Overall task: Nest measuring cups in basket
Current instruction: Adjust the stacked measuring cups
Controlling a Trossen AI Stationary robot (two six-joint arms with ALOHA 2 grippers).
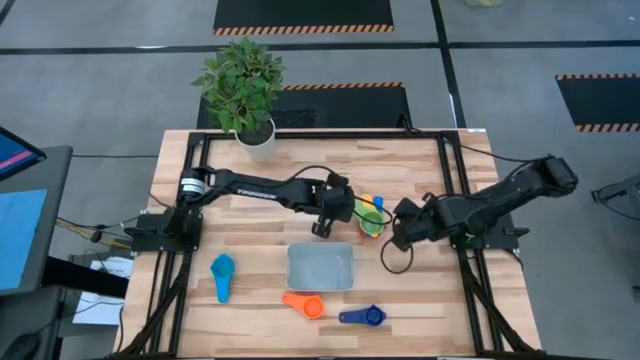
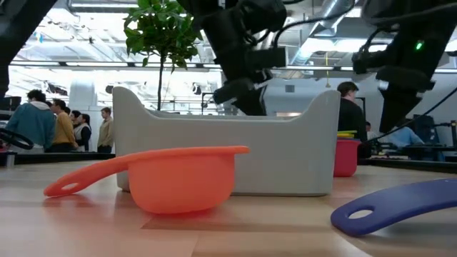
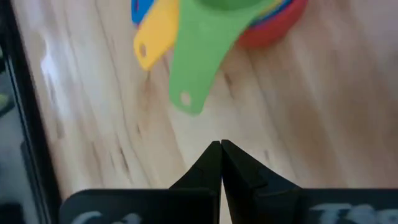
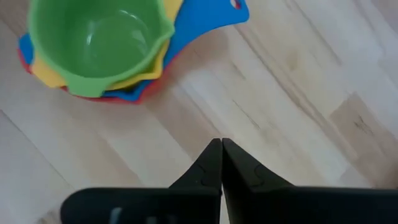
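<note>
Four of the measuring cups are sitting nested as a stack (image 1: 370, 218) on the wood just right of centre in the high view, the green cup (image 4: 99, 43) on top with yellow, blue and red rims showing under it, probably so they can go into the basket as one unit. The basket (image 1: 320, 267) is lying empty at lower centre, close to the stack. The left gripper (image 1: 340, 205) is hanging just left of the stack with its fingers pressed together and nothing between them; its wrist view is showing the green handle (image 3: 193, 68) pointing toward it. The right gripper (image 1: 400, 228) is hovering just right of the stack, its fingers likewise closed and empty. The light blue cup (image 1: 222, 272), orange cup (image 1: 307, 303) and dark blue cup (image 1: 365, 316) are lying singly along the lower part of the table, apparently waiting to be nested.
</note>
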